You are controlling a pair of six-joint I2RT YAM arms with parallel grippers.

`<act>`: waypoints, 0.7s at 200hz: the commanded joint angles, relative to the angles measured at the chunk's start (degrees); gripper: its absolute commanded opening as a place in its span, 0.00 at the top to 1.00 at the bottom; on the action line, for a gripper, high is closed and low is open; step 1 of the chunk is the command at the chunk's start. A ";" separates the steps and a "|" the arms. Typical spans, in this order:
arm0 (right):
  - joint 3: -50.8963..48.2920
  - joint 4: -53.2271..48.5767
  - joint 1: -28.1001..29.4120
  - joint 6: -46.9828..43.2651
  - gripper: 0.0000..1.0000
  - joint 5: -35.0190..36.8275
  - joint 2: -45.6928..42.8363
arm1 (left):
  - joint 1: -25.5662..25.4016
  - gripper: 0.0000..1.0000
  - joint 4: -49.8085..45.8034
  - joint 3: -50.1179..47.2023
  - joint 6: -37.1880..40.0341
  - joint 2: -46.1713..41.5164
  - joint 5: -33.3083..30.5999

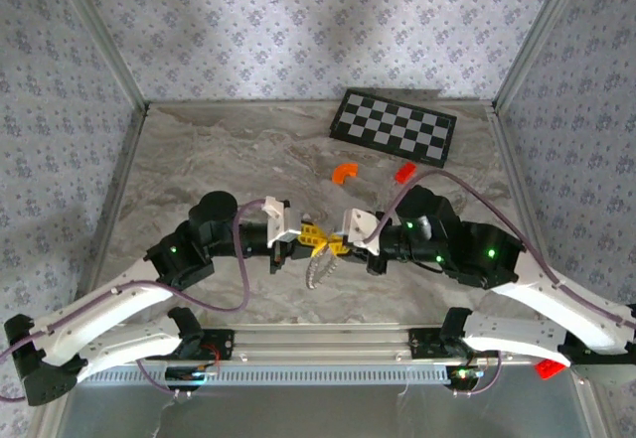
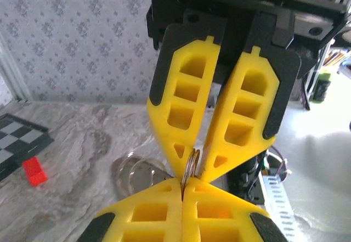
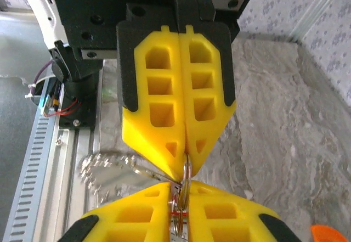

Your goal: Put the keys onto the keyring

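Note:
Both grippers meet tip to tip above the middle of the table. My left gripper (image 1: 314,240) (image 2: 182,190) is shut on the thin silvery ring (image 2: 190,164) of the keyring, seen edge-on. The keyring's toothed silvery loop (image 3: 107,170) (image 1: 320,271) hangs below the fingertips. My right gripper (image 1: 331,247) (image 3: 184,192) faces the left one. Its fingers stand a narrow slit apart, around stacked metal rings and a thin red sliver of the keys (image 3: 180,212). In the left wrist view the right gripper's fingertips (image 2: 181,157) flank the same ring. The rest of the keys is hidden between the pads.
A black-and-white checkered board (image 1: 394,126) lies at the back right. In front of it are an orange arc piece (image 1: 344,171) and a red brick (image 1: 404,172) (image 2: 34,171). Patterned walls stand on three sides, and a metal rail (image 1: 328,370) runs along the near edge.

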 commanded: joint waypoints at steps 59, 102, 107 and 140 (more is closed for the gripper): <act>-4.10 9.75 -2.06 4.28 0.87 -6.47 -2.94 | -0.06 1.00 19.88 -4.54 -7.86 -2.90 3.85; -5.04 11.31 -3.22 4.06 1.00 -8.13 -4.17 | -0.06 1.00 24.93 -7.09 -11.30 -2.71 5.08; -4.96 11.23 -3.23 3.97 1.00 -8.12 -4.26 | -0.06 1.00 24.93 -7.12 -11.61 -2.66 5.17; -3.95 10.09 -3.53 3.22 1.00 -6.60 -4.18 | -0.13 1.00 14.23 -4.36 -7.96 -2.81 4.37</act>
